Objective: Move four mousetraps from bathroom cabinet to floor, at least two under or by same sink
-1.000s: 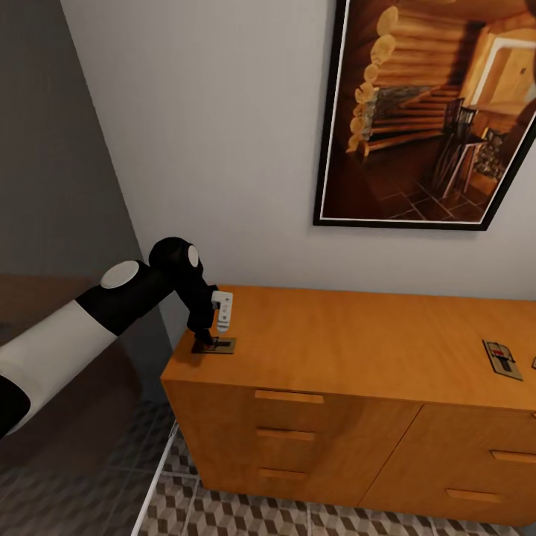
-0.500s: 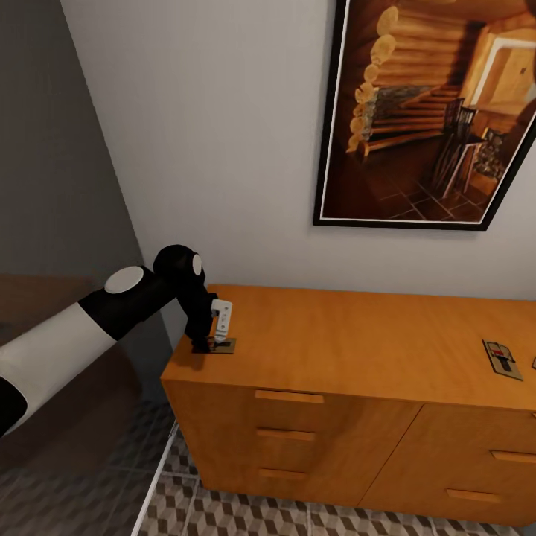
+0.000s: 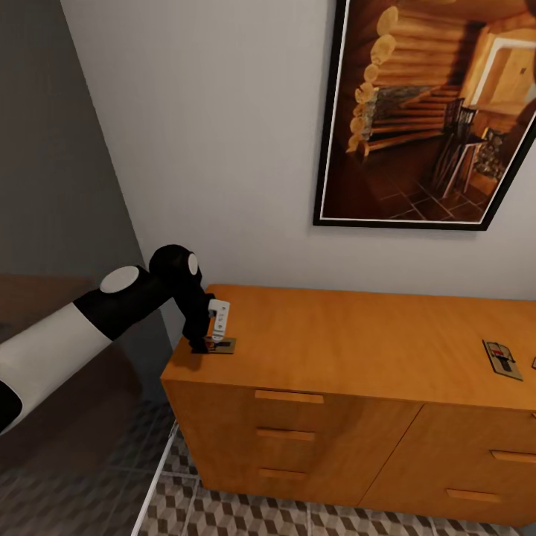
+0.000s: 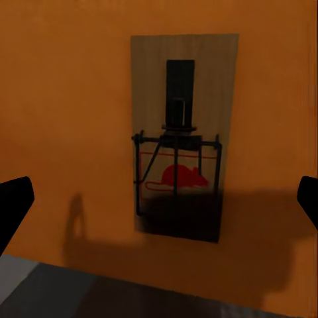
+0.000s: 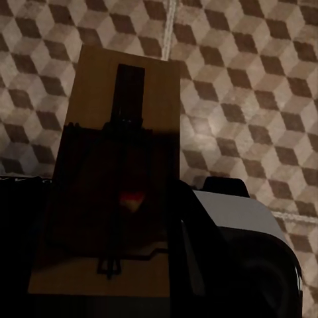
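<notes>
orange-brown cabinet (image 3: 357, 350) top: left gripper (image 4: 159, 199) jaws apart over a mousetrap (image 4: 180, 136) at the left end, not gripped yet. right gripper clamps another mousetrap (image 5: 112, 179) above the floor (image 5: 252, 86). third trap (image 3: 501, 359) on cabinet's right end. none placed afaict.

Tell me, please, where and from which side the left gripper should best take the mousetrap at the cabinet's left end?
Probably from straight above, closing across the board's two long edges. The mousetrap lies flat on the cabinet, so only its thin sides offer purchase. The left gripper is open, a finger outside each long edge, already straddling it; grip clear of the wire.
</notes>
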